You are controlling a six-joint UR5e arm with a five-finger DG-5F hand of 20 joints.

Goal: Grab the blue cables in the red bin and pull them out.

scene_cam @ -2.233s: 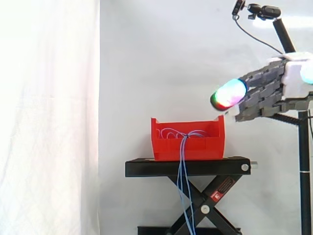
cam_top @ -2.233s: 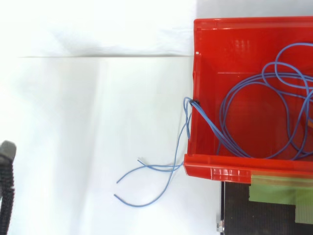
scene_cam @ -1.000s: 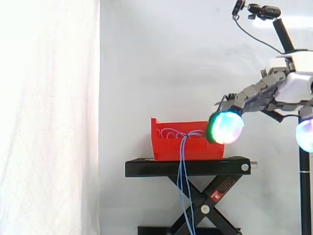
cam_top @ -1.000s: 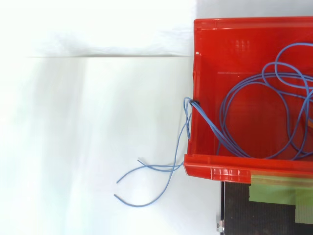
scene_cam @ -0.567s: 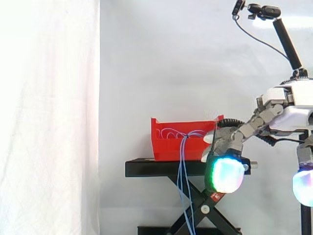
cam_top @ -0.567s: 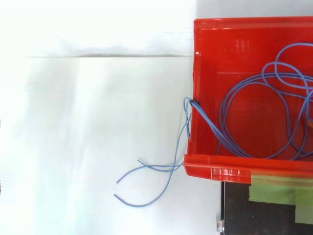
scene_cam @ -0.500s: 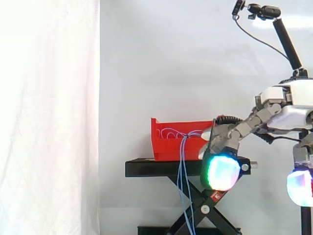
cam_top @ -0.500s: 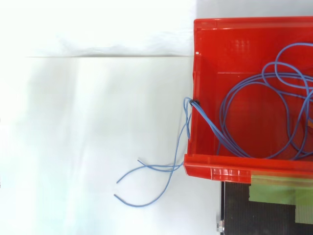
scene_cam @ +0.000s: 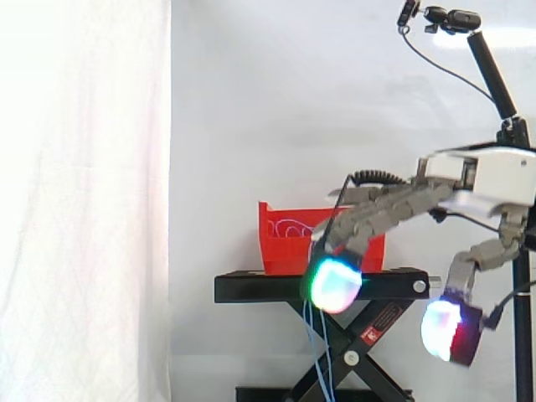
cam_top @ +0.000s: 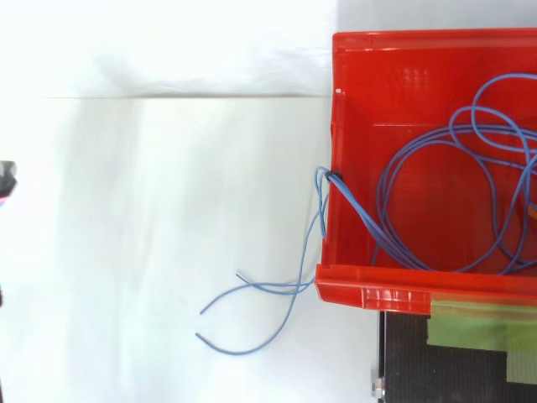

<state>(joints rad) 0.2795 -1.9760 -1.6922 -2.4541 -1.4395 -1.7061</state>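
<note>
Seeing black stand before white curtain. Hand in from right, stretched down-left across stand's front edge: fingers loosely spread, thumb well apart (contact with cables: cannot tell). On stand top, near the middle: red bin. Inside, blue cables coiled. Bundle over bin's left wall in top view, hanging long-axis vertical, ends pointing down.
</note>
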